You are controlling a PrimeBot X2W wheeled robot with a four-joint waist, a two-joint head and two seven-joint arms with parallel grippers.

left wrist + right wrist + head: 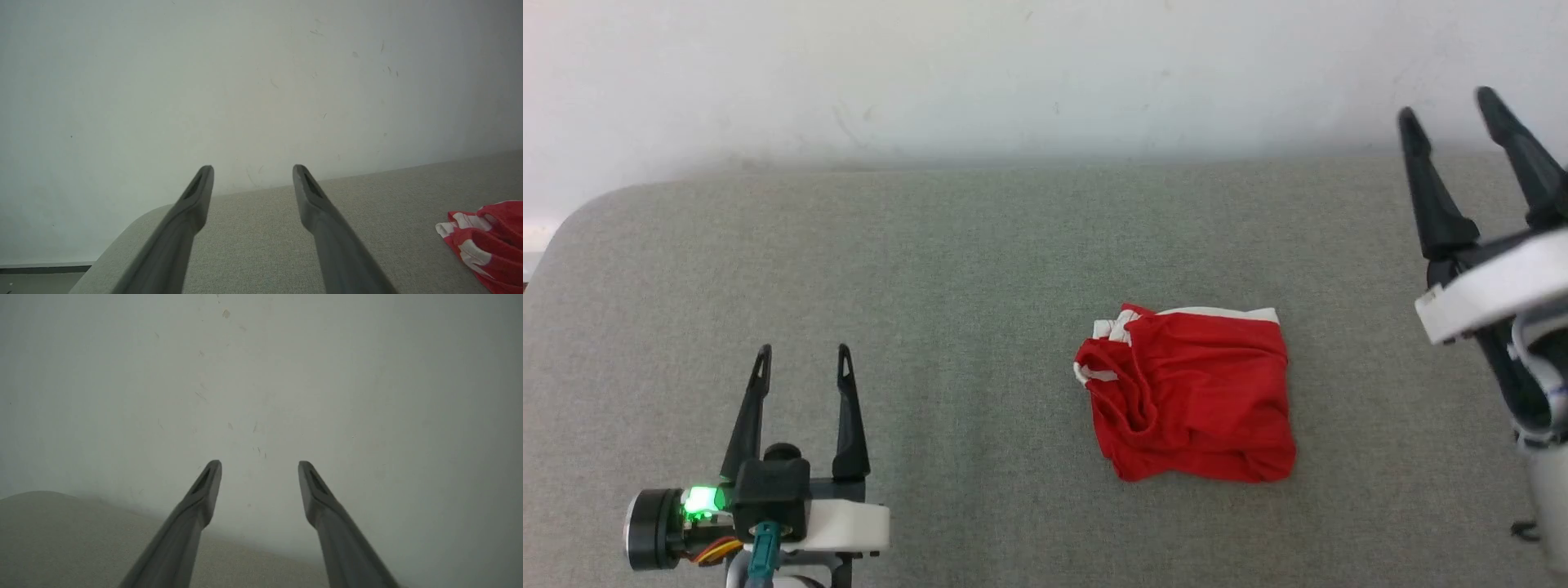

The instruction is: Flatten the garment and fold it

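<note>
The garment (pixel 1192 396), bright-red shorts with white bands, lies bunched into a rough square on the grey cushion (pixel 964 269), right of centre. Its "23" and logo are hidden in the folds. In the left wrist view a corner of the garment (pixel 488 241) shows at the lower right. My left gripper (pixel 802 355) hovers open at the lower left, well apart from the garment, with nothing between its fingers (pixel 196 196). My right gripper (pixel 1450 110) is raised at the far right edge, open and empty, its fingers (pixel 208 486) pointing toward the wall.
A pale scuffed wall (pixel 1045 73) runs right behind the cushion's back edge. The cushion's rounded corner (pixel 580 220) is at the far left, with a strip of floor (pixel 41 281) beyond it.
</note>
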